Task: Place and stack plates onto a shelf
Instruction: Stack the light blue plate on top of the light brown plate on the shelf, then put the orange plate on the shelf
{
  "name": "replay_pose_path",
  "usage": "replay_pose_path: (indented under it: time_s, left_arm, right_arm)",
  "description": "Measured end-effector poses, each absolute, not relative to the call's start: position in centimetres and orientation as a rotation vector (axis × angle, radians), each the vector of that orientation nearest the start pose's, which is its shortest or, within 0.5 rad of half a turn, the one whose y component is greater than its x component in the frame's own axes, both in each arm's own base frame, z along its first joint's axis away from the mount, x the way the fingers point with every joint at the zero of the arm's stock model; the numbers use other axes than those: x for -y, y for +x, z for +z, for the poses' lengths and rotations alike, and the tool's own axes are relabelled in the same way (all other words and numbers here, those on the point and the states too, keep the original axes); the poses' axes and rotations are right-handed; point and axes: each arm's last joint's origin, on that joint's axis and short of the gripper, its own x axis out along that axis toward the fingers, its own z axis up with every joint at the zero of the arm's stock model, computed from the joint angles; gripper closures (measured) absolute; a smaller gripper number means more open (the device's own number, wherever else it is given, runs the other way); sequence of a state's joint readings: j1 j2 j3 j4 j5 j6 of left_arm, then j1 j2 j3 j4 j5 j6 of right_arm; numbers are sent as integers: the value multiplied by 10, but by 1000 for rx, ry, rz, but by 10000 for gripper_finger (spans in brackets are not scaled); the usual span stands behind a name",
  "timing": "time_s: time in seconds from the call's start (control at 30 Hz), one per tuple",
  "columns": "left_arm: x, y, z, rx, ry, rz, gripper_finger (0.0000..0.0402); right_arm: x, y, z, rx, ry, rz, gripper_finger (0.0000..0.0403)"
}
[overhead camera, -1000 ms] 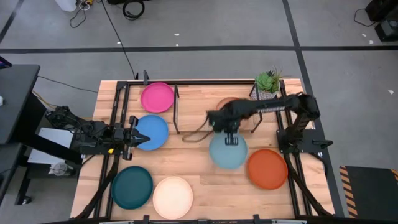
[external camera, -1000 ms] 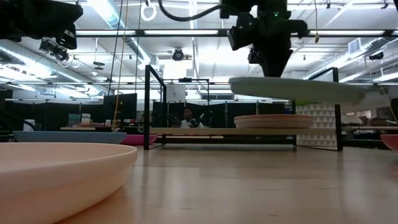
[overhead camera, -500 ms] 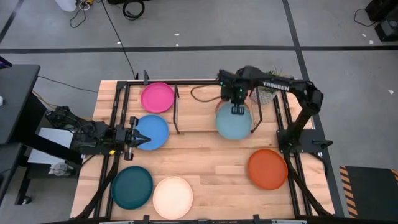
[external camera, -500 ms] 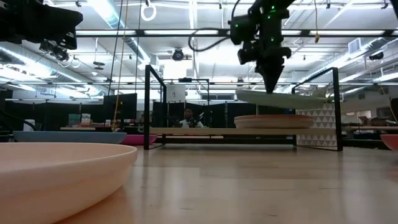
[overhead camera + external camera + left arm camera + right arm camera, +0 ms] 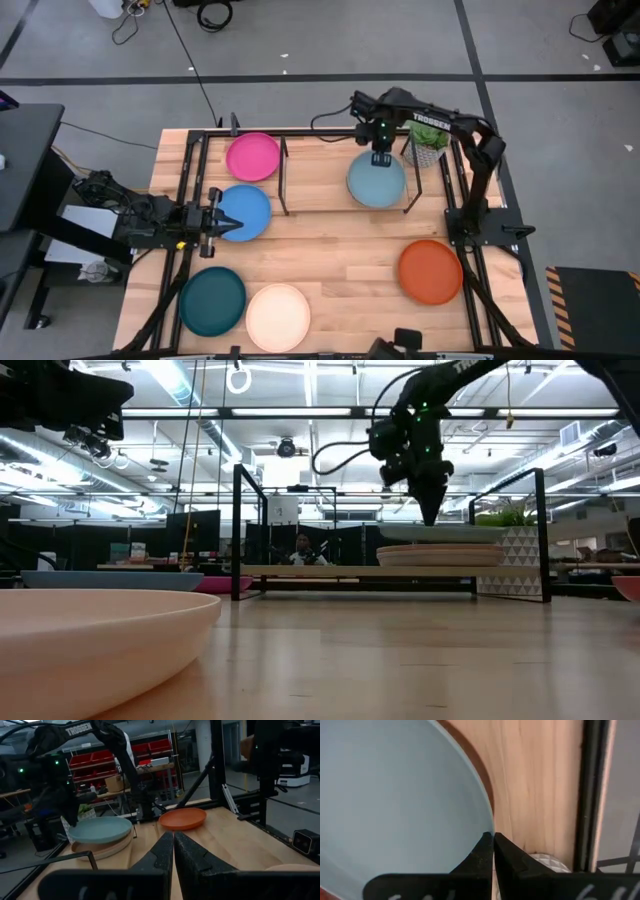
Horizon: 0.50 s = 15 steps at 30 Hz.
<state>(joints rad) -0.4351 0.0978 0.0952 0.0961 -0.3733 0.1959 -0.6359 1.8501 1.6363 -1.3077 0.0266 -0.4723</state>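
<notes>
My right gripper stands over the shelf, shut on the light blue plate. That plate lies on top of a peach plate on the shelf board. My left gripper is shut and touches nothing. It hovers at the left rim of the blue plate, and its arm is high in the low view. Flat on the table lie the pink plate, orange plate, dark teal plate and cream plate. I see no grey plate. My right gripper pinches the light blue plate's far rim between its two fingers. The fingers come from above, pointing down. The plate lies level on the peach plate below it on the shelf.
Black frame uprights stand at both ends of the shelf. A small potted plant stands at the far right corner, close to my right arm. Bare wood lies in the table's middle.
My right gripper carried the light blue plate from over the table's middle toward the far edge and over the shelf. It then came down until the plate lay on the peach plate. The gripper stayed shut on the rim.
</notes>
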Motion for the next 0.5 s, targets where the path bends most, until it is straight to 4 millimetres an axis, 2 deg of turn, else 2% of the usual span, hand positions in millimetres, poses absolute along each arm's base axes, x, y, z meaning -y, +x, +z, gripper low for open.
replay_pose_path:
  time_s: [0.17, 0.3, 0.4, 0.5]
  left_arm:
    - [31, 92, 196, 79, 163, -54, 379]
    - [31, 92, 196, 76, 147, -55, 379]
    - [31, 92, 196, 76, 138, -56, 379]
    - [31, 92, 196, 76, 138, -56, 379]
  right_arm:
    - [214, 286, 251, -1584, 105, -154, 391]
    - [215, 288, 246, -1593, 128, -164, 369]
    - [216, 288, 247, -1599, 112, -200, 346]
    - [215, 287, 257, -1605, 96, -260, 328]
